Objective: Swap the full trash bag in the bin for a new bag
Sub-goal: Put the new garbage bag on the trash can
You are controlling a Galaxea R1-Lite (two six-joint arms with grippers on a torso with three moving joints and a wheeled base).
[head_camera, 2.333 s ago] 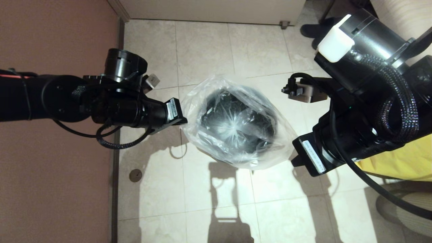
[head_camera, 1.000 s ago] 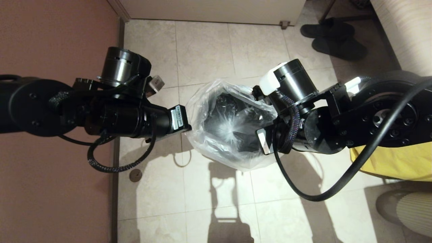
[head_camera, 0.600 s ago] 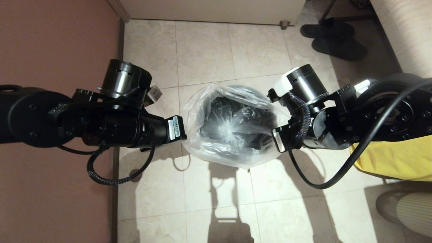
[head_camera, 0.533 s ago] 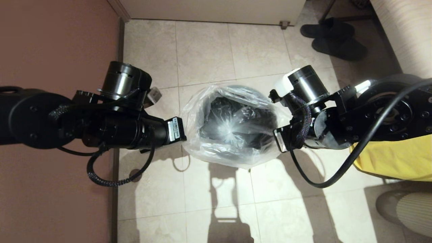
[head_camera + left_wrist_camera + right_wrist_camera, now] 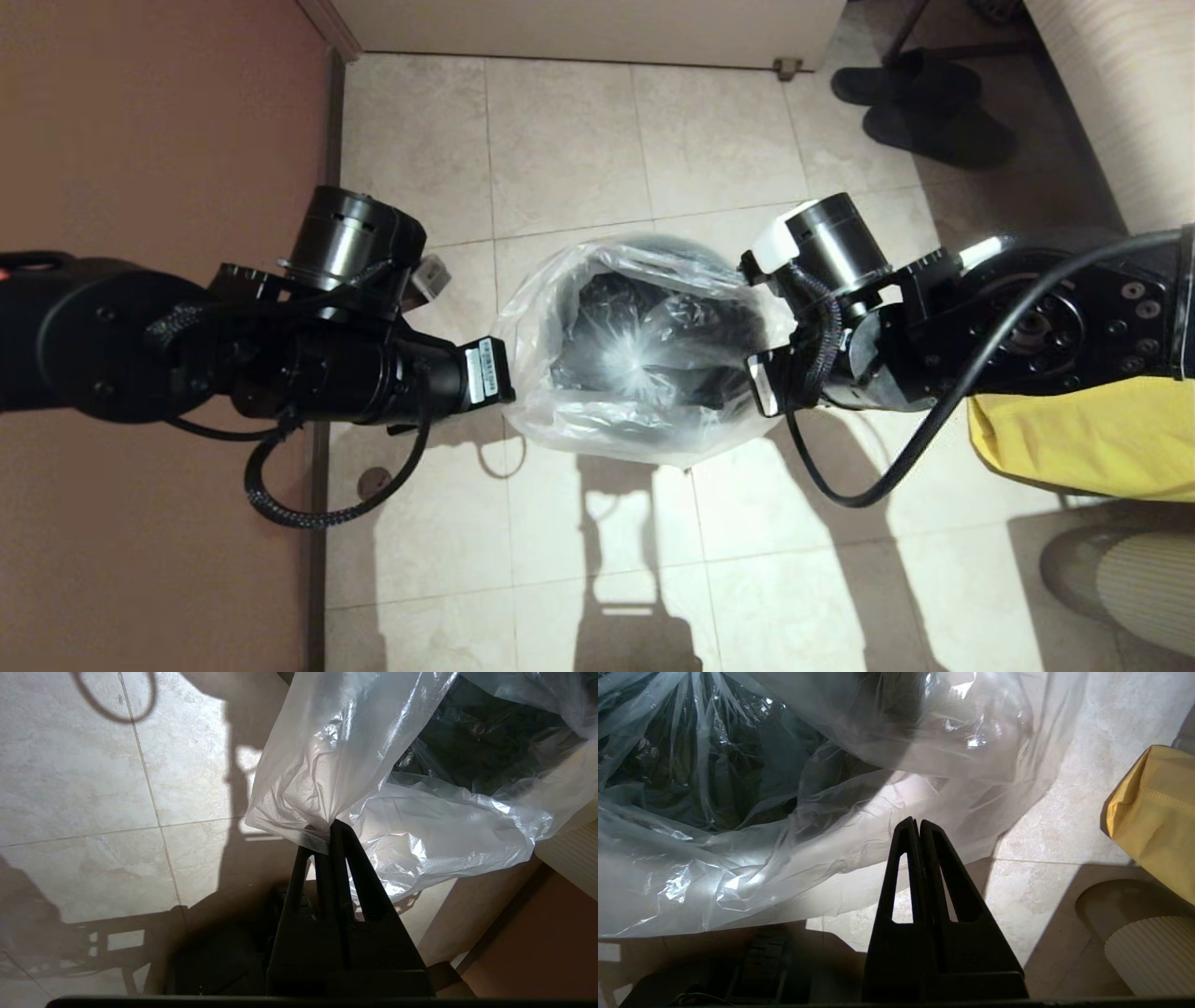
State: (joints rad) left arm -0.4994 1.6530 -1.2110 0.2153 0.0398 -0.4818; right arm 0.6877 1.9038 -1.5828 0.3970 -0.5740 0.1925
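The bin (image 5: 677, 247) stands on the tiled floor between my two arms; its glossy black inside shows through the new bag (image 5: 644, 359). This clear, crinkly bag is draped over and into the bin, its star-gathered seal near the middle. My left gripper (image 5: 327, 828) is at the bag's left edge, shut on a bunched fold of the film (image 5: 327, 765). My right gripper (image 5: 917, 823) is at the bag's right side, shut, its tips in front of the loose film (image 5: 831, 858) with no fold seen between them. In the head view both sets of fingers are hidden under the wrists.
An opaque yellow sack (image 5: 1074, 439) lies on the floor partly under my right arm. Dark slippers (image 5: 920, 103) sit at the back right. A reddish wall (image 5: 140, 140) runs along the left, a white cabinet (image 5: 597, 28) along the back. A pale ribbed object (image 5: 1139, 588) is at the bottom right.
My right arm came down at the bag's right side, reached over the bag, then drew back slightly to its edge. The bag's mouth is about as wide as before. The left arm barely moved.
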